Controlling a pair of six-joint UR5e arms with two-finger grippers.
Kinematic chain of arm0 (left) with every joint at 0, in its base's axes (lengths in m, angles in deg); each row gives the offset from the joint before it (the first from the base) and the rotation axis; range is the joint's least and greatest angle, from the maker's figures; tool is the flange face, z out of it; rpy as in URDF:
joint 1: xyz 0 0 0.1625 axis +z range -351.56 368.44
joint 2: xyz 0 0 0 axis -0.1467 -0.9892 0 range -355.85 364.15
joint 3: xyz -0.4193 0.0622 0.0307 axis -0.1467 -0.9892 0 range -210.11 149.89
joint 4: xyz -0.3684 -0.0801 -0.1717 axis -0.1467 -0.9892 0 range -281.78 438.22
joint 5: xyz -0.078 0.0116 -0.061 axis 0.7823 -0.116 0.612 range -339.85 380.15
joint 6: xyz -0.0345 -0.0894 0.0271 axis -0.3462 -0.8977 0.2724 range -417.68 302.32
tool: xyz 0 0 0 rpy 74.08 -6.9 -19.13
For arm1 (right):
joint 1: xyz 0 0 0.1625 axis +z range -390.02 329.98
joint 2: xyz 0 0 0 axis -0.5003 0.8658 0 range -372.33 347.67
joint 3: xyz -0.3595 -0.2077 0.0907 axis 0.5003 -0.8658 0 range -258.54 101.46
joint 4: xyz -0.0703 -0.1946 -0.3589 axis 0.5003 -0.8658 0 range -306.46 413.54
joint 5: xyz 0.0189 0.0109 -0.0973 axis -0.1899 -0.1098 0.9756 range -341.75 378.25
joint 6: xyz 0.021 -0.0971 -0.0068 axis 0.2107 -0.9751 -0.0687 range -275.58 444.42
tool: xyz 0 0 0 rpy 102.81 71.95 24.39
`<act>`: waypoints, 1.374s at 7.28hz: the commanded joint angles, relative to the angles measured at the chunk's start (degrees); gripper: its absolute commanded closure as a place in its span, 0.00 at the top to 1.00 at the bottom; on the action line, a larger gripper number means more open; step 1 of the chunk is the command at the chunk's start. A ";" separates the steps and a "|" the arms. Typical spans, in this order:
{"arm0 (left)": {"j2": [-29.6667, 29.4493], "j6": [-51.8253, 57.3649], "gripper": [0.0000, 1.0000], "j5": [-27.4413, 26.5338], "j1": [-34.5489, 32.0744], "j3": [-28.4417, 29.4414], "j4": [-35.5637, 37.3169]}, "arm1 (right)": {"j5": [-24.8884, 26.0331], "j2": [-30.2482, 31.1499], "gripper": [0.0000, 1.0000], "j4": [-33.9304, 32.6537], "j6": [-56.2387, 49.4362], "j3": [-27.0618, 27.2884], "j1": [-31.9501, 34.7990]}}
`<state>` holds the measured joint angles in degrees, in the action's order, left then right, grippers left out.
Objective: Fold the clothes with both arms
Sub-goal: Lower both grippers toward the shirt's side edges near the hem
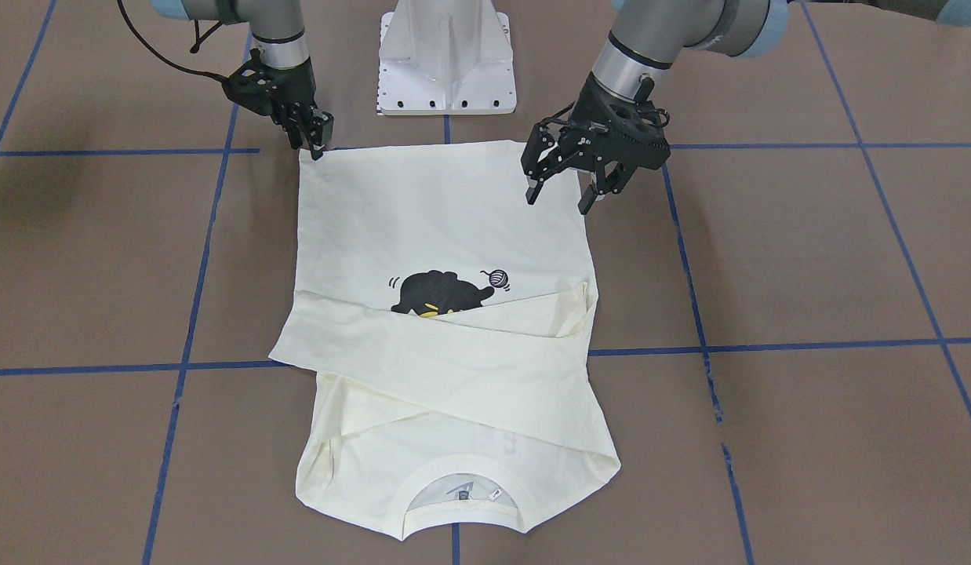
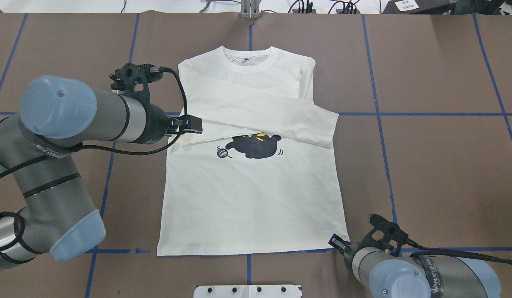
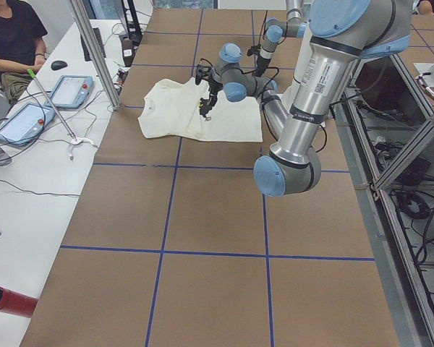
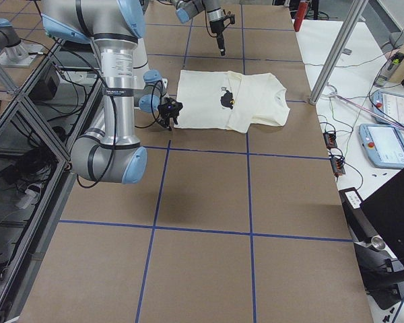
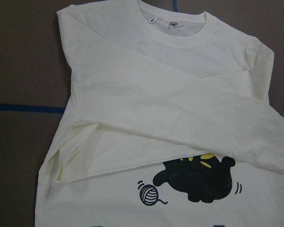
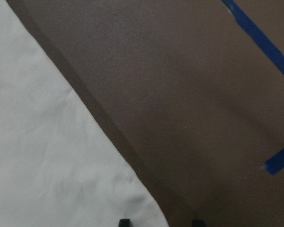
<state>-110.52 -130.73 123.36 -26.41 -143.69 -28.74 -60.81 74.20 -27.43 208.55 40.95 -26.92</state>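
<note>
BOTH ARMS AT THE HEM: A brown worktop (image 2: 425, 165) gridded with blue tape (image 2: 376, 124) carried a cream long-sleeved shirt (image 2: 247, 198), laid flat and print side up. Seen from overhead, the collar (image 2: 247, 62) pointed to 12 o'clock and the hem (image 2: 239, 250) to 6 o'clock, nearest the robot.

The left arm (image 2: 74, 111) reached in from 9 o'clock and the right arm (image 2: 421, 277) from 5 o'clock. Both sleeves (image 2: 260, 109) lay crossed over the chest, the upper one hiding the top of the black cat print (image 2: 256, 148).

The left hand (image 1: 558, 202) hung well above the cloth on the 9 o'clock side, its fingers spread wide and holding nothing. The right hand (image 1: 316, 149) was down at the worktop on the hem's 5 o'clock corner (image 6: 144, 208). Its wrist view showed the two fingertips (image 6: 125, 223) apart with that corner lying between them, not closed on it.

By the look of it, the sleeve folds were done and the step in hand was taking the hem's two corners for the bottom-to-collar fold. The next move likely called for the right hand to pinch its corner and the left hand to drop to the 7 o'clock corner (image 2: 161, 250) and grip likewise. Both would then lift and carry the hem toward 12 o'clock together, level, so the crossed sleeves were not dragged.
</note>
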 commanded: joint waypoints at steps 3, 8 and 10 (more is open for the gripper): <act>0.06 -0.16 0.83 0.06 0.04 -0.06 0.00 | 0.04 -0.48 0.00 -2.79 -0.03 0.75 1.12; 7.40 -19.70 0.83 -0.38 5.54 -4.60 0.26 | 0.04 0.04 0.00 -3.57 -0.12 5.40 0.68; 9.55 -26.24 0.80 -4.65 13.62 -7.34 7.25 | 0.04 0.75 0.00 -6.29 -0.12 7.86 -1.42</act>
<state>-102.26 -152.67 121.87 -17.90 -149.20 -25.65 -60.76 74.59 -32.34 208.40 47.50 -27.09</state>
